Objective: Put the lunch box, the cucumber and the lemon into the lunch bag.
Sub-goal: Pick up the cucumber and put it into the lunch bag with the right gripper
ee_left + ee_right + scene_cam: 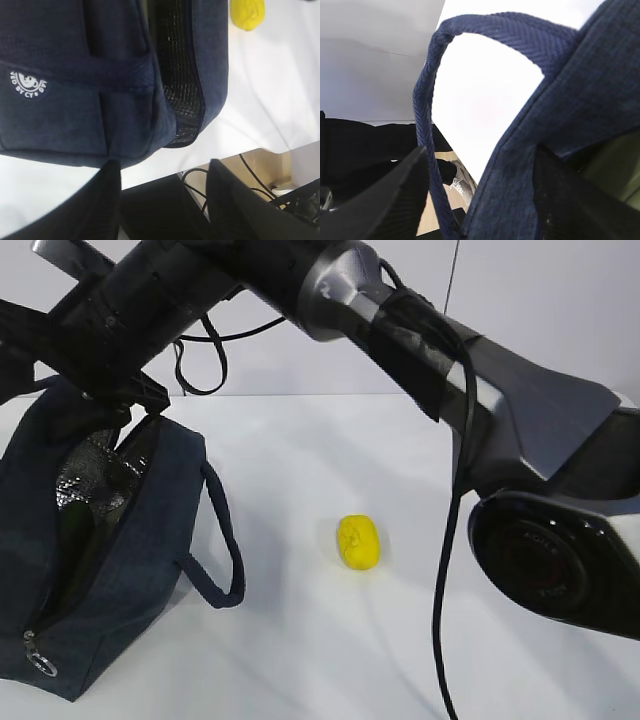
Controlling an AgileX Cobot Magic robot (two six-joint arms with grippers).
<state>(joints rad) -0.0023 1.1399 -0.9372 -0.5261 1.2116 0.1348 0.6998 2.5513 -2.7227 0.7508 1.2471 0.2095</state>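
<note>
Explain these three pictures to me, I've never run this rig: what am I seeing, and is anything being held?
The wide picture looks from the robot's front: one dark arm reaches over a white table. On it stand an open navy lunch bag and a yellow lemon. Something dark green shows inside the bag, probably the cucumber. The other two pictures come from cameras on each wrist. The left end effector is closing beside the bag, holding nothing. The right end effector has one finger either side of the bag's edge, near a handle; whether it pinches, I cannot tell.
</note>
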